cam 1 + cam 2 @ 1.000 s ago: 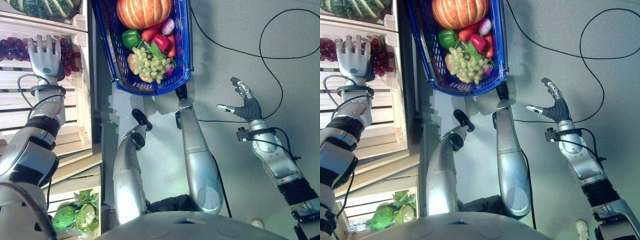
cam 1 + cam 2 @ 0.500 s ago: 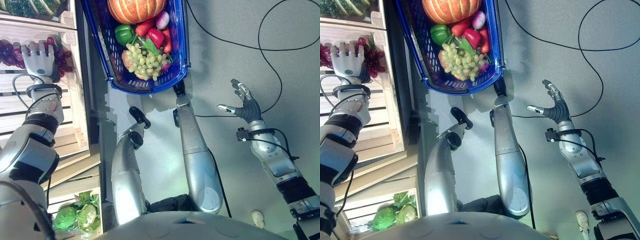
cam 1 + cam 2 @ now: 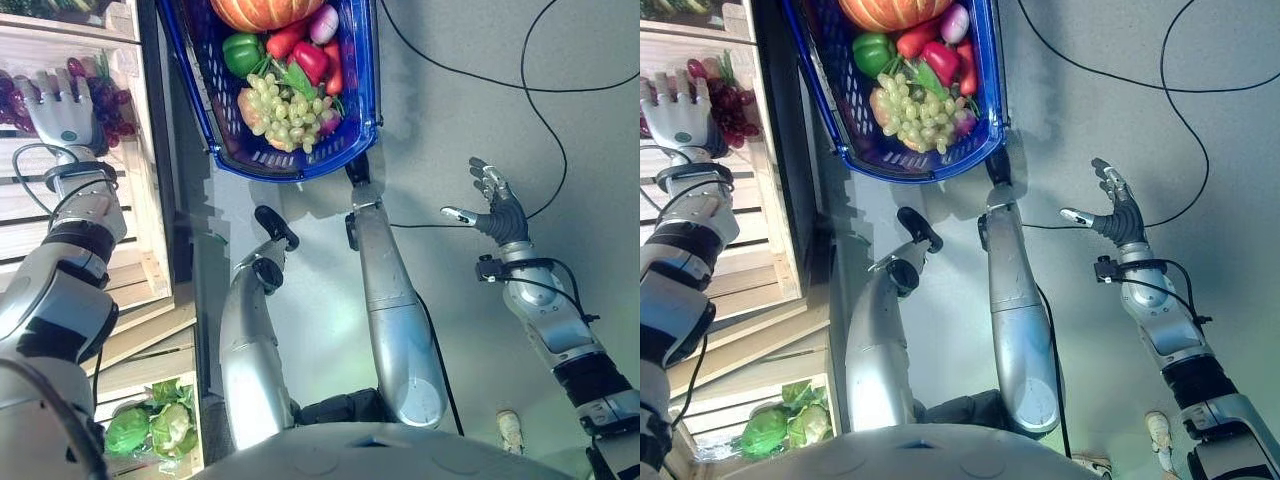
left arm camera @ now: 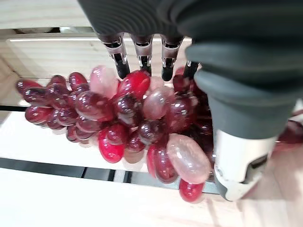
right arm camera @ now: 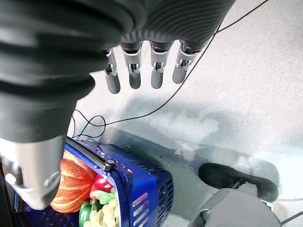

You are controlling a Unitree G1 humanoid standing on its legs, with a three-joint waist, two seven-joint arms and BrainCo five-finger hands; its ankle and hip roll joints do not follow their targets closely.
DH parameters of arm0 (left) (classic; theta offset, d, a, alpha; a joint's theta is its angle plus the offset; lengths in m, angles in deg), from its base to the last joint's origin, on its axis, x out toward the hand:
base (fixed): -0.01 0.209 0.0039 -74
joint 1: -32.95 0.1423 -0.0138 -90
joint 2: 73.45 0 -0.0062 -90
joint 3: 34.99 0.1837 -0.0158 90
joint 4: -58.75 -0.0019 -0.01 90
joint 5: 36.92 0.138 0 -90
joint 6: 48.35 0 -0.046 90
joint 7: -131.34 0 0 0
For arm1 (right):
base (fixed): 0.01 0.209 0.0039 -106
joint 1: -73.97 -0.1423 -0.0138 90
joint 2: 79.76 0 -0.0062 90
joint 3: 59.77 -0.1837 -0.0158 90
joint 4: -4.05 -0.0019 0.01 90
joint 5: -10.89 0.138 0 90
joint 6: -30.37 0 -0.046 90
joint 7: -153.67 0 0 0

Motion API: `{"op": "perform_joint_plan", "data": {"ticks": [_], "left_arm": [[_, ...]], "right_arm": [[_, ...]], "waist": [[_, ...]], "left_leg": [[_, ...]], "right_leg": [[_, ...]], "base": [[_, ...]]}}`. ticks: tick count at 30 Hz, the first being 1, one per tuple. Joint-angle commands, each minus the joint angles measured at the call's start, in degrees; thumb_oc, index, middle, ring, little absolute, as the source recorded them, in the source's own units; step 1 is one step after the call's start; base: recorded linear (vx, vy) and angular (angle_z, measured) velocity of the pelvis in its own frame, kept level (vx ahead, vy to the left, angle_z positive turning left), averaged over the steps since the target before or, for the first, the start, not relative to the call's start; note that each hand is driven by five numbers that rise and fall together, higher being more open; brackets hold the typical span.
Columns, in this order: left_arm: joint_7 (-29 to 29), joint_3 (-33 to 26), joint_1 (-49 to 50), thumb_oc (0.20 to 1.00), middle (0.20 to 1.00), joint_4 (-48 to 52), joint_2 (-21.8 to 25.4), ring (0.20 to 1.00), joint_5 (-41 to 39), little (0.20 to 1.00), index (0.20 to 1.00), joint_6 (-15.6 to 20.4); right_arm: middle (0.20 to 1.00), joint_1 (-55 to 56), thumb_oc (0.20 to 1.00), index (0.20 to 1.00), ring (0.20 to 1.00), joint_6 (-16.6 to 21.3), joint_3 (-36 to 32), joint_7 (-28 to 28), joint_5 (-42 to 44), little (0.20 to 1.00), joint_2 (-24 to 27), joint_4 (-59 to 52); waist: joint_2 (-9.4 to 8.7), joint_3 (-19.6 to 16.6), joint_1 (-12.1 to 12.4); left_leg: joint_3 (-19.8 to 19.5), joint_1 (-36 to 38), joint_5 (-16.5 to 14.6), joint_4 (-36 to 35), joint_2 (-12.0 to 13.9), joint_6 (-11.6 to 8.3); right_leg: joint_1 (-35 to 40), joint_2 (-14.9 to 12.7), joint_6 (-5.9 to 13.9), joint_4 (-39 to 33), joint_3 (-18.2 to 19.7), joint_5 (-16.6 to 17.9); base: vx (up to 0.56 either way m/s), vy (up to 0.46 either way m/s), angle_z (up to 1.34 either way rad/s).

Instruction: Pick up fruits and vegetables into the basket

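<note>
Silver left hand (image 3: 62, 112): stretched out over the red grapes, fingers straight and relaxed. Honestly it looks like it's just resting above the bunch, nothing curled round it. In the left wrist view the fingers (image 4: 120, 59) point down onto the top berries, thumb off to the side.
Red grapes (image 4: 128, 118): a glossy dark red bunch lying on the pale slats of the wooden crate shelf (image 3: 125, 215), right under the left hand. A few paler pink berries are mixed in.
Right hand (image 3: 497, 208): way off on the far side of the basket, hanging over the grey floor (image 3: 480, 90) with fingers spread wide and holding nothing. The right wrist view shows the same thing, straight fingers (image 5: 135, 71) with the floor past them.
Basket (image 3: 365, 70): blue plastic mesh, sitting on the floor just beside the crate shelf, between the two hands.
In the basket: an orange pumpkin (image 3: 265, 10) at the far end, then a green pepper (image 3: 240, 52), a red pepper (image 3: 310, 62), a purple onion (image 3: 324, 24) and green grapes (image 3: 280, 108) piled at the near end.
Lower crate: cabbages (image 3: 150, 430) sit in a crate below the shelf, well apart from the basket.
</note>
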Motion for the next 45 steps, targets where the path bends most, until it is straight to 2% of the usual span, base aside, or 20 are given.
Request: {"op": "perform_joint_plan", "data": {"ticks": [1,7,11,14,18,21,26,27,31,34,40,45], "left_arm": [[2.2,-1.8,3.0,1.000,1.000,-4.5,3.8,1.000,-1.7,1.000,1.000,-4.6],[4.4,-1.8,1.6,1.000,1.000,-5.0,4.0,1.000,-0.5,1.000,1.000,-8.2],[0.8,-0.7,0.4,1.000,1.000,-5.6,3.8,1.000,1.6,1.000,1.000,-9.5],[-1.7,0.3,-0.4,1.000,1.000,-6.4,3.6,1.000,-0.1,1.000,1.000,-9.6],[-2.9,1.2,-1.4,1.000,1.000,-7.8,2.9,1.000,-4.9,1.000,1.000,-8.6],[-2.6,1.5,-2.0,1.000,1.000,-9.0,2.9,1.000,-11.7,1.000,1.000,-6.1],[-2.2,0.6,-2.6,1.000,1.000,-9.9,2.8,1.000,-13.5,1.000,1.000,-2.3],[-2.3,0.5,-2.7,0.200,0.200,-10.0,2.8,0.200,-13.7,0.200,0.200,-0.9],[-6.1,0.7,-2.9,0.200,0.200,-9.7,2.7,0.200,-16.6,0.200,0.200,0.3],[-5.5,0.1,-2.6,0.200,0.200,-9.6,2.7,0.200,-19.4,0.200,0.200,2.0],[-4.3,-1.4,-1.2,0.200,0.200,-9.0,3.0,0.200,-18.6,0.200,0.200,4.0],[-6.7,-4.4,1.9,0.200,0.200,-7.7,2.1,0.200,-25.6,0.200,0.200,7.7]], "right_arm": [[1.000,1.0,1.000,1.000,1.000,3.9,2.0,-0.7,1.5,1.000,-0.4,-1.2],[1.000,0.2,1.000,1.000,1.000,4.4,2.9,-0.9,2.3,1.000,-0.1,-0.5],[1.000,-0.3,1.000,1.000,1.000,4.9,3.2,-0.6,2.9,1.000,0.0,0.3],[1.000,-0.7,1.000,1.000,1.000,5.0,3.4,0.0,3.2,1.000,-0.1,0.9],[1.000,-1.3,1.000,1.000,1.000,5.2,3.8,0.4,3.3,1.000,-0.3,1.7],[1.000,-1.5,1.000,1.000,1.000,5.5,4.0,0.7,3.3,1.000,-0.3,2.2],[1.000,-1.6,1.000,1.000,1.000,5.8,3.8,0.9,3.4,1.000,-0.3,2.6],[1.000,-1.5,1.000,1.000,1.000,6.3,3.8,1.1,3.5,1.000,-0.2,2.9],[1.000,-1.2,1.000,1.000,1.000,6.2,3.2,1.4,3.4,1.000,0.0,2.4],[1.000,-1.1,1.000,1.000,1.000,6.4,3.2,1.1,3.4,1.000,0.1,2.3],[1.000,-0.6,1.000,1.000,1.000,6.3,2.5,1.1,2.7,1.000,0.0,1.5],[1.000,0.1,1.000,1.000,1.000,6.7,2.0,0.9,1.5,1.000,-0.5,1.4]], "waist": [[-1.69,-2.8,-0.3],[-1.90,-2.8,-0.2],[-2.02,-2.8,-0.3],[-2.13,-2.8,-0.5],[-2.34,-2.8,-0.7],[-2.39,-2.8,-0.9],[-2.51,-2.8,-0.9],[-2.55,-2.8,-0.9],[-2.50,-2.8,-0.9],[-2.50,-2.8,-0.9],[-2.56,-2.8,-0.5],[-2.52,-2.8,0.1]], "left_leg": [[0.2,-4.1,-4.9,4.1,-0.8,2.19],[-0.4,-5.7,-5.2,5.0,-1.0,2.38],[-0.6,-6.7,-5.6,5.9,-1.1,2.60],[-0.7,-7.2,-6.0,6.6,-1.0,2.73],[-0.6,-7.4,-6.0,6.8,-1.0,2.75],[-0.6,-7.6,-6.0,6.8,-0.8,2.66],[-0.7,-7.6,-5.8,6.7,-0.8,2.56],[-0.7,-7.7,-5.7,6.7,-0.8,2.55],[-0.8,-7.6,-5.7,6.5,-0.9,2.55],[-0.8,-7.2,-5.6,6.2,-0.9,2.53],[-0.8,-6.1,-5.2,5.3,-0.9,2.34],[-0.9,-4.9,-4.7,4.4,-1.0,2.13]], "right_leg": [[-0.3,0.5,3.67,-2.7,-0.3,-1.5],[-1.7,0.6,3.55,-2.3,-0.2,-1.2],[-2.5,0.7,3.45,-1.9,-0.1,-1.2],[-3.1,0.8,3.50,-1.5,0.1,-1.0],[-3.2,0.9,3.54,-1.5,0.3,-0.9],[-3.4,0.9,3.59,-1.6,0.4,-0.8],[-3.3,0.9,3.59,-1.7,0.4,-0.6],[-3.4,0.9,3.58,-1.8,0.4,-0.6],[-3.4,0.8,3.63,-1.7,0.5,-0.6],[-3.0,0.7,3.66,-1.9,0.4,-0.6],[-2.0,0.5,3.75,-2.3,0.0,-0.7],[-0.9,0.2,3.75,-2.3,-0.5,-1.1]], "base": [[0.00,-0.002,0.03],[0.00,0.000,0.00],[0.00,0.002,-0.01],[0.01,0.012,-0.05],[0.00,0.000,0.00],[0.00,0.000,0.00],[0.00,0.000,0.00],[0.00,0.000,0.00],[0.00,0.000,0.00],[0.00,0.000,0.00],[0.00,0.000,0.00],[0.00,0.000,0.00]]}}
